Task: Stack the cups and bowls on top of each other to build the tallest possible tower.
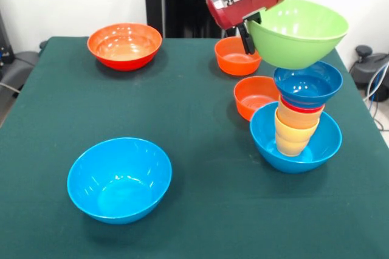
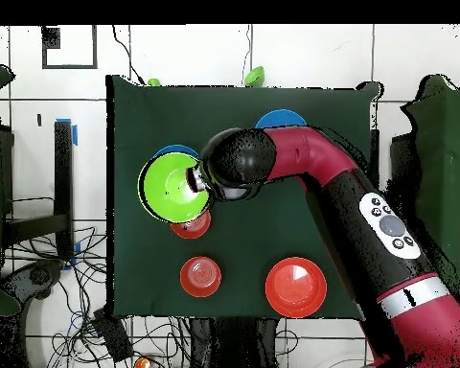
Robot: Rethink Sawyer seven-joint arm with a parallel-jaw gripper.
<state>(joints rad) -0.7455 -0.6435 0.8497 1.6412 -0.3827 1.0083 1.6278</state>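
My gripper (image 1: 249,39) is shut on the rim of the large green bowl (image 1: 298,33) and holds it tilted, right above the tower. The tower stands in a large light-blue bowl (image 1: 325,143). Yellow-orange cups (image 1: 294,132) are nested in it, then a red cup (image 1: 301,108) showing only its rim, then a small dark blue bowl (image 1: 308,84) on top. In the overhead view the green bowl (image 2: 172,187) covers the tower, and only an edge of the base bowl (image 2: 176,150) shows. The gripper (image 2: 197,182) is at the green bowl's right rim.
Two small orange bowls (image 1: 234,57) (image 1: 254,95) sit just left of the tower. A large orange bowl (image 1: 124,45) is at the far left. A second large light-blue bowl (image 1: 119,179) is near the front left. The arm (image 2: 310,168) reaches across the table.
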